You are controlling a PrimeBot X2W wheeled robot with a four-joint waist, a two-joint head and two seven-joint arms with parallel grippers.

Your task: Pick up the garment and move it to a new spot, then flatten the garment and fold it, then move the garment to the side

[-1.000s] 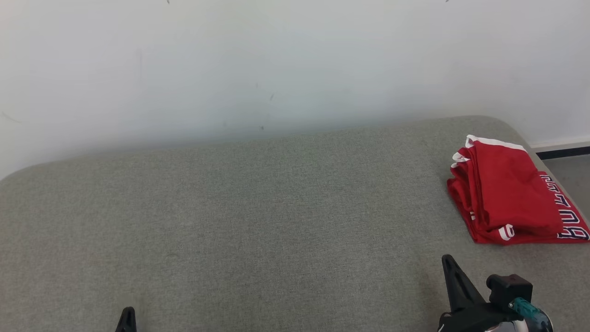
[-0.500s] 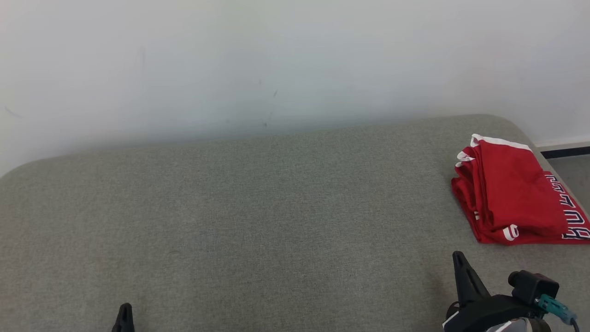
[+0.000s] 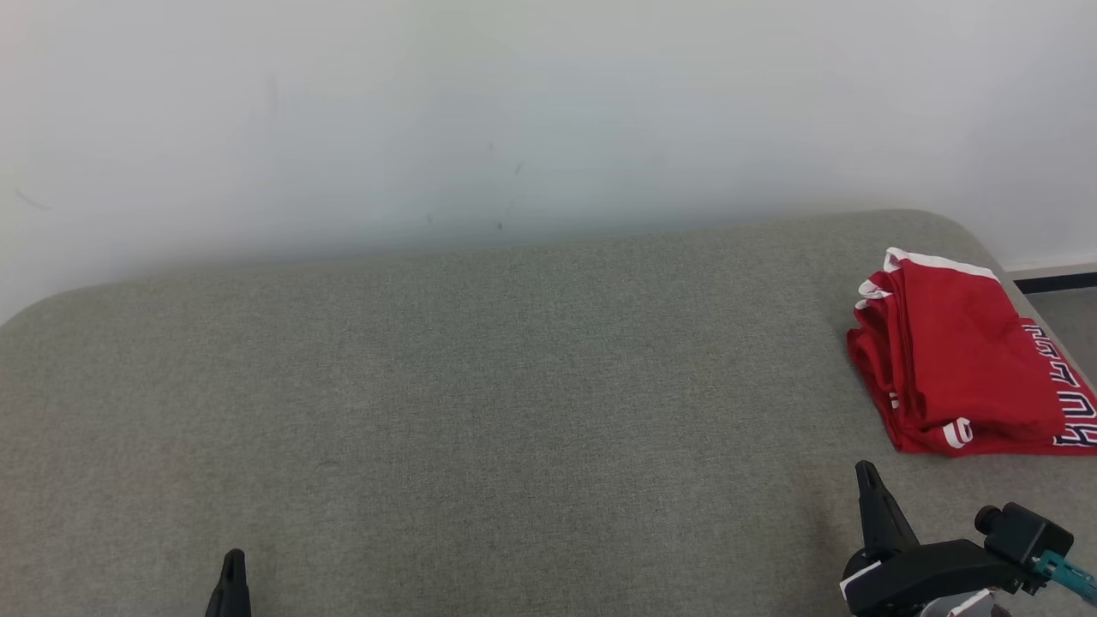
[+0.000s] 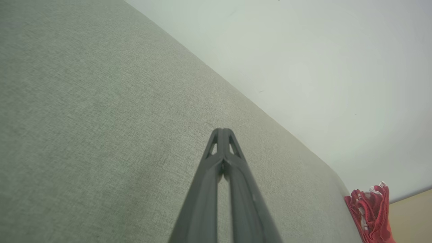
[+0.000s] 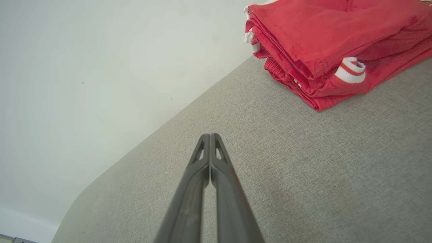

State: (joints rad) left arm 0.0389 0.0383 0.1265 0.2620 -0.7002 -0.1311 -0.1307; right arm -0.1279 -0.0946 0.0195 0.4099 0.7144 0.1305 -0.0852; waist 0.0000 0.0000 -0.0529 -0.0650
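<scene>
Garment [image 3: 960, 377] lies folded at 3 o'clock on the surface [image 3: 514, 411], so the task looks finished. The left tool [image 3: 232, 562] and right tool [image 3: 867, 476] are clenched, empty.

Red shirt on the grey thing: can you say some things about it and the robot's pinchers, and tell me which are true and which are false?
1. The red garment lies folded on the grey fabric surface. True.
2. The right gripper holds the garment. False: it is shut on nothing, apart from the garment.
3. The left gripper has its fingers pressed together. True.
4. The garment sits in the middle of the surface. False: it lies near the right end.
5. The garment has white trim. True.
</scene>
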